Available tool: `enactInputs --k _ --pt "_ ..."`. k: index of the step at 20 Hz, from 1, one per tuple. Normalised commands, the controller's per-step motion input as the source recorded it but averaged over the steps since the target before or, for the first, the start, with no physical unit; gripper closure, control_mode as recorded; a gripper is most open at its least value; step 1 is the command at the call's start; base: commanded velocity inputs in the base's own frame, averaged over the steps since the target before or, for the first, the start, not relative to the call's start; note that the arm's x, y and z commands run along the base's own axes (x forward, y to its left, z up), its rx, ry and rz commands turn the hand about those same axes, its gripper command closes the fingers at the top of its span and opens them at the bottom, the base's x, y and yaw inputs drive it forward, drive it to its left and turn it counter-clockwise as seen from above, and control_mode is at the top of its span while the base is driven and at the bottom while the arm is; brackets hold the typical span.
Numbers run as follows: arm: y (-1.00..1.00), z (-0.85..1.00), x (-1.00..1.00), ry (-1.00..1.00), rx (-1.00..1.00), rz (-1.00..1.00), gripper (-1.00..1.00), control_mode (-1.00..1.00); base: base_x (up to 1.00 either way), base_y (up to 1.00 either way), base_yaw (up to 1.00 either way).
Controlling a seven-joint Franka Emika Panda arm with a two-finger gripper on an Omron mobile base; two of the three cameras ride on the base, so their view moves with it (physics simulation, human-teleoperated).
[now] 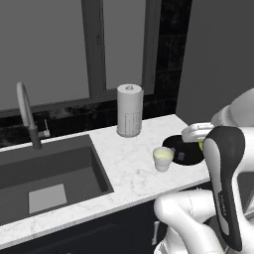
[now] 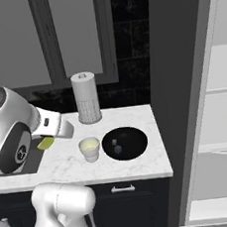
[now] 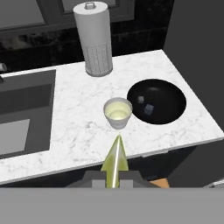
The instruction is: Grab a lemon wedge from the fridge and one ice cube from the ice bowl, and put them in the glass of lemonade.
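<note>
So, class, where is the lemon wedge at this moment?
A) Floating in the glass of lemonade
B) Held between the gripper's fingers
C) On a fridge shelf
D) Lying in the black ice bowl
B: in the hand view the lemon wedge sits in the gripper, short of the glass of lemonade.

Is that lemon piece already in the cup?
No, the lemon wedge is in the tool, short of the cup.

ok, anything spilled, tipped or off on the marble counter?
Nothing stands out: small whitish cup of lemonade upright beside wide black ice bowl, cubes inside, no spill. Fridge door hangs open. Gripper holds yellow-green lemon wedge.
</note>
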Motion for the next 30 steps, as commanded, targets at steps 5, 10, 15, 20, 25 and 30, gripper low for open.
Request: enactInputs --k 5,10,15,20,25,30 --pt "0.05 -0.14 0.42 0.17 -0.02 0.00 1.00 -1.00 0.00 0.00 0.00" --pt "0.15 -0.68 0.58 0.04 0.00 0.00 1.00 -1.00 0.00 0.00 0.00" --pt "0.16 -0.93 0.93 0.00 0.00 0.00 1.00 -1.00 0.00 0.00 0.00" --pt "0.02 -0.37 0.73 0.00 0.00 0.00 1.00 -1.00 0.00 0.00 0.00" --pt "-0.19 -0.19 0.29 0.03 -0.02 0.00 1.00 -1.00 0.00 0.00 0.00" --pt "-0.11 -0.33 0.28 0.03 -0.05 0.00 1.00 -1.00 0.00 0.00 0.00"
